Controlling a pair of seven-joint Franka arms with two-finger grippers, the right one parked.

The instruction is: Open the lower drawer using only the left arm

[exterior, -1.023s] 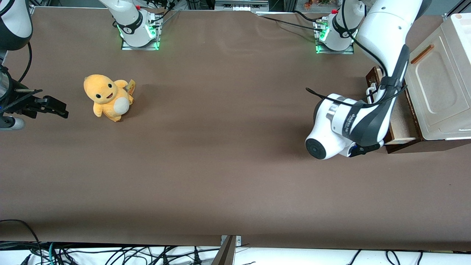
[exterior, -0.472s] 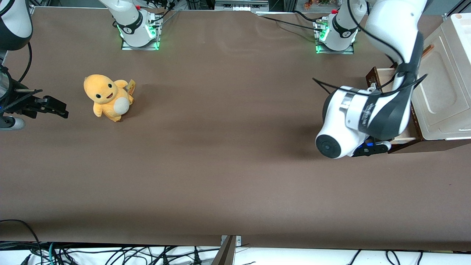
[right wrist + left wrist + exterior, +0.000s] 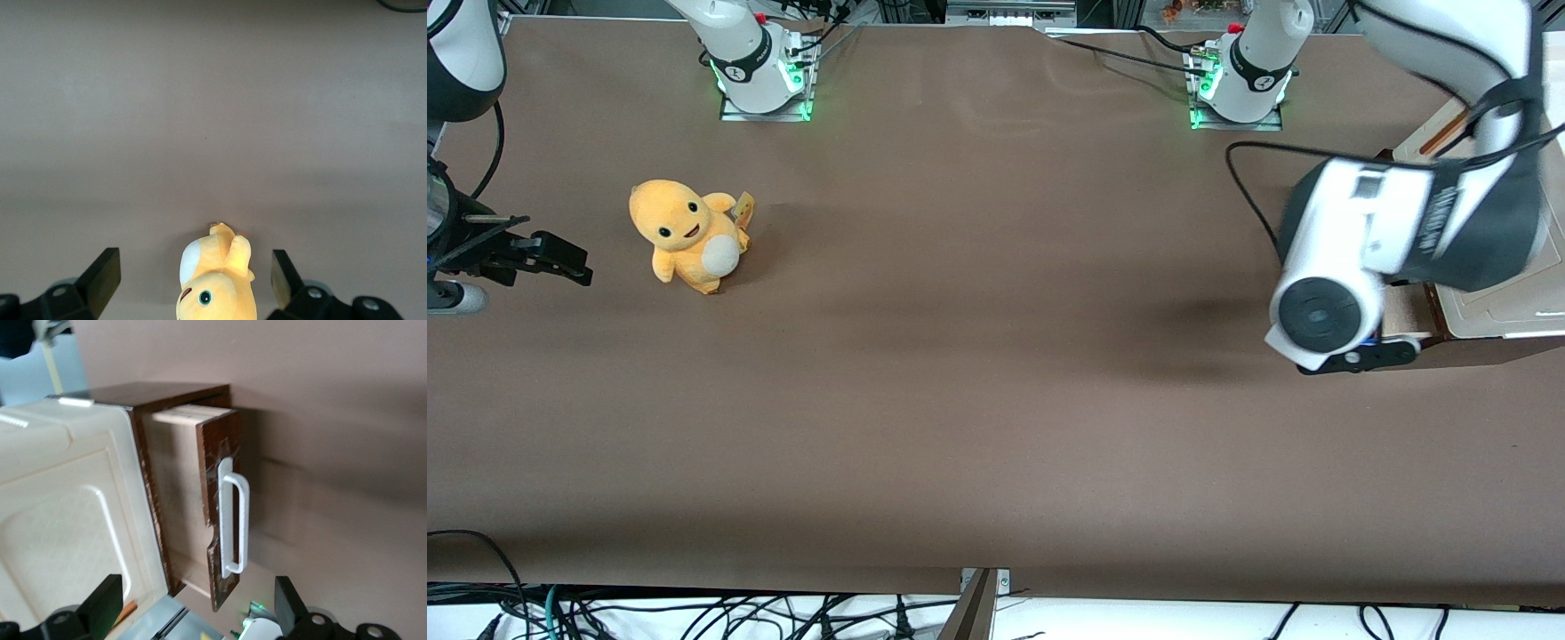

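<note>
At the working arm's end of the desk (image 3: 960, 427), front view, the left arm (image 3: 1396, 231) hangs over the lower drawer (image 3: 1405, 316), hiding most of it. From the wrist, the gripper (image 3: 197, 613) stands spread and empty; the white handle (image 3: 235, 523) lies toward twelve o'clock, apart, its long axis running twelve to six.

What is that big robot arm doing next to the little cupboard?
The left arm is working on the lower drawer under the cream cabinet. The drawer is pulled out, showing its pale wood inside. The gripper is open and holds nothing; it hangs above the drawer, clear of the white handle. A yellow plush toy sits on the table toward the parked arm's end.
</note>
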